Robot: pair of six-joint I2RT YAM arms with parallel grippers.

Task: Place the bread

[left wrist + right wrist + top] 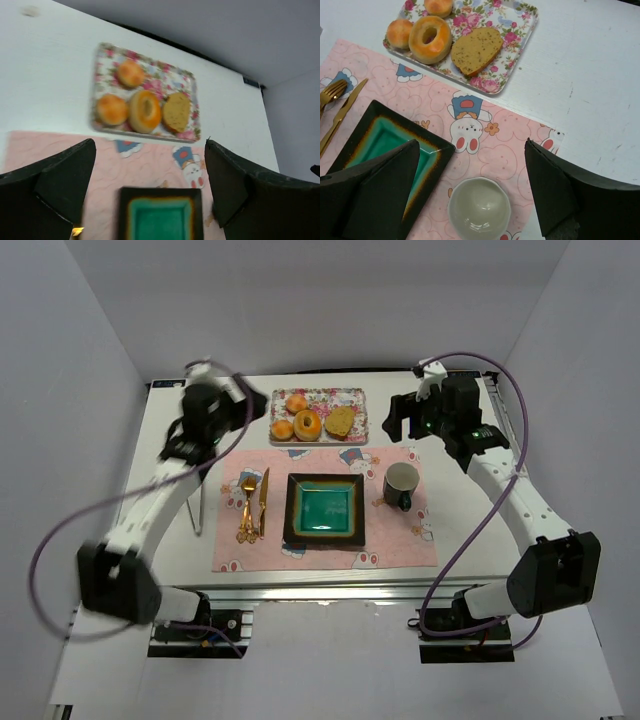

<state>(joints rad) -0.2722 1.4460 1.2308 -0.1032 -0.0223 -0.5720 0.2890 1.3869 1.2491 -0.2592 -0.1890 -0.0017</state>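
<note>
The bread lies on a floral tray (pixel 355 400) at the back of the table: an orange-brown ring (pixel 315 431) and, right of it, a tan oval slice (pixel 340 421). Both wrist views show the ring (pixel 145 125) (pixel 440 47) and the slice (pixel 176 112) (pixel 476 50). My left gripper (pixel 242 398) hovers left of the tray, open and empty (pixel 150 185), looking across at the bread. Open and holding nothing as well, my right gripper (pixel 400 420) hangs right of the tray, behind the cup (pixel 470 190).
Two small orange balls (pixel 296 403) (pixel 283 429) share the tray. On the pink placemat (pixel 400 540) sit a black square plate with a green centre (pixel 290 510), a cup (pixel 401 485) to its right, and gold cutlery (pixel 250 505) to its left.
</note>
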